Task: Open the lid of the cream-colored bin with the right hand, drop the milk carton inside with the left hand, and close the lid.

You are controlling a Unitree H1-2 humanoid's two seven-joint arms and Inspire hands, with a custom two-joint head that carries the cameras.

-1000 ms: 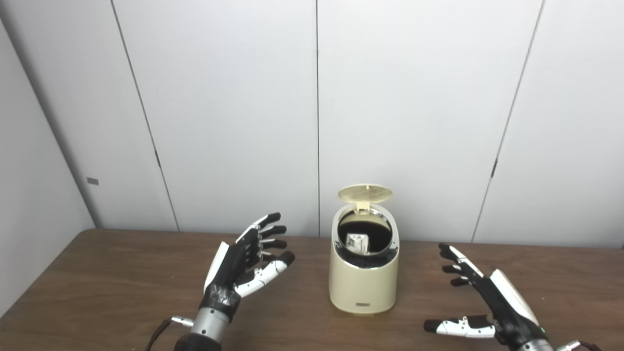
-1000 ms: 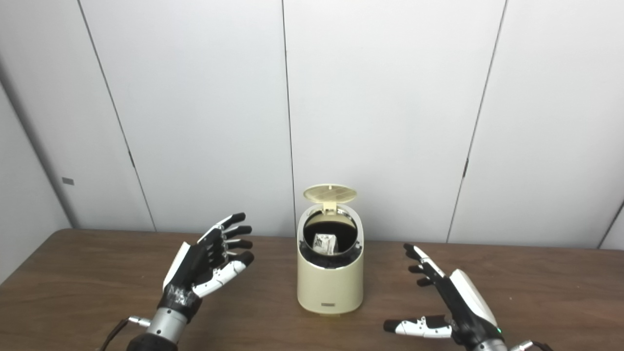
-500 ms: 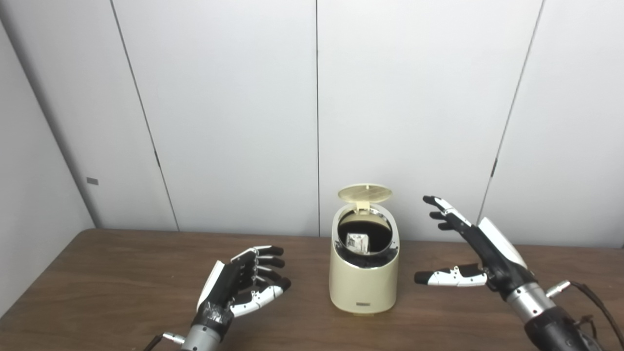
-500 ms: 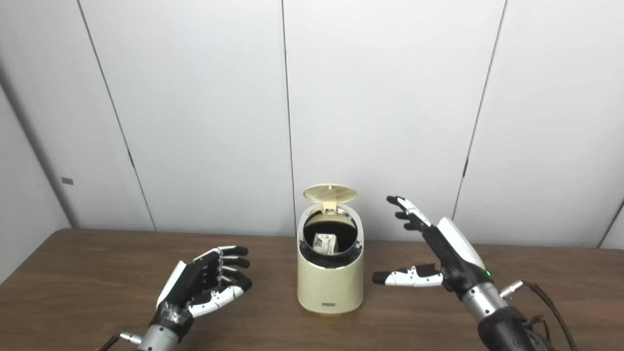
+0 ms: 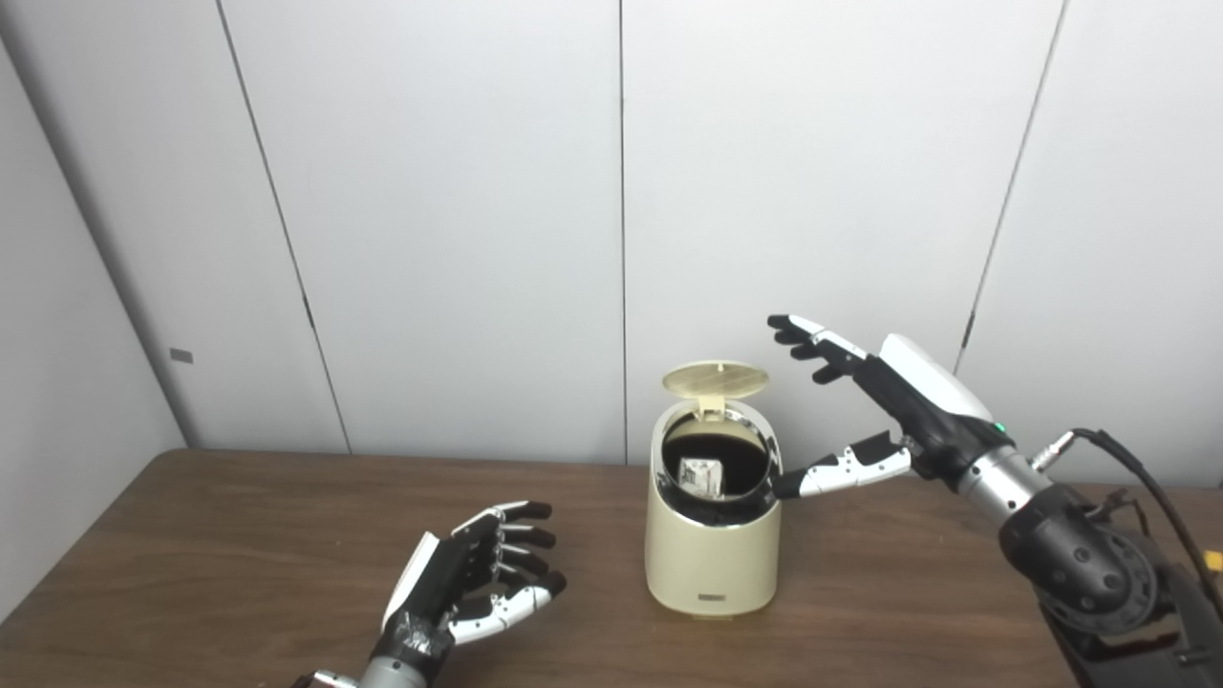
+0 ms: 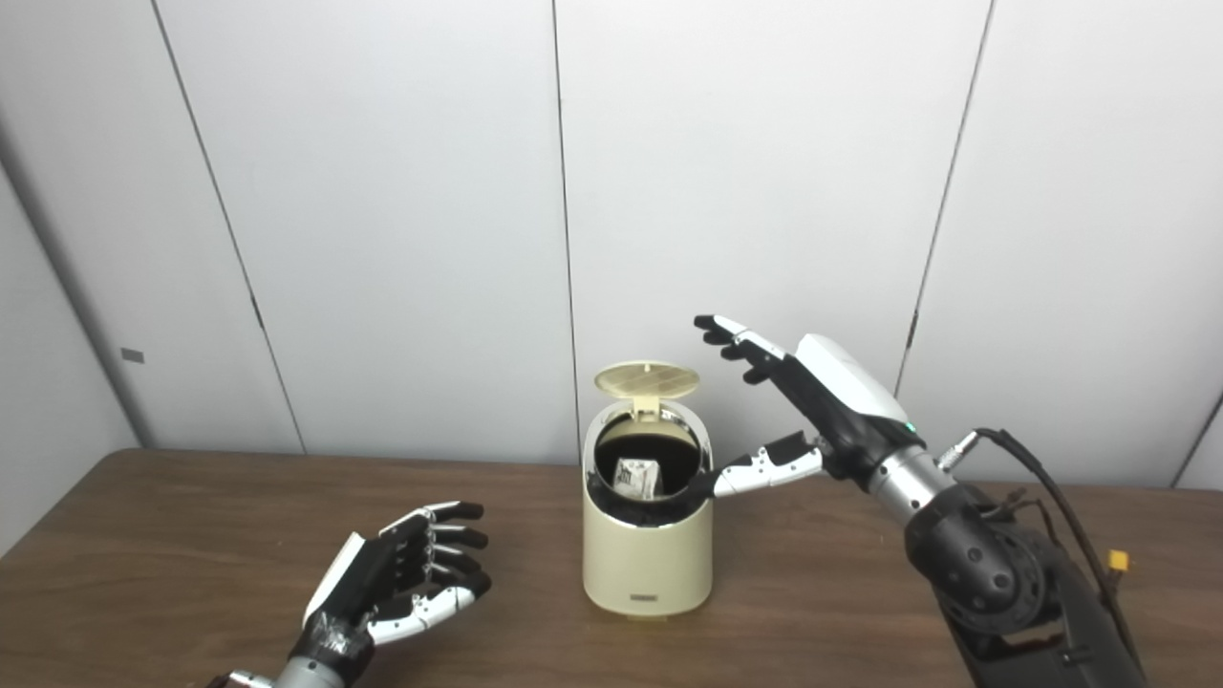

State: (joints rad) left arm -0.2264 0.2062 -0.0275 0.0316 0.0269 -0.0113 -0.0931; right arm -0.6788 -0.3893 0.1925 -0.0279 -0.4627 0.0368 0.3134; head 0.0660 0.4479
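The cream-colored bin [image 5: 712, 559] stands on the brown table [image 5: 239, 554], its round lid [image 5: 716, 378] tipped up at the back. Inside its dark opening lies the milk carton [image 5: 700, 475]. My right hand [image 5: 884, 401] hovers open to the right of the bin. Its fingers reach up and left above the level of the lid, and its thumb points at the bin's rim. My left hand [image 5: 473, 578] rests open and empty, low over the table left of the bin, palm turned toward it.
White wall panels [image 5: 459, 210] rise just behind the table's far edge. The right arm's forearm and cable [image 5: 1099, 564] fill the lower right corner.
My right hand has risen from low at the table's right and moved left toward the raised lid. The left hand has sunk and drawn back toward the near edge. Bin and carton are unmoved.
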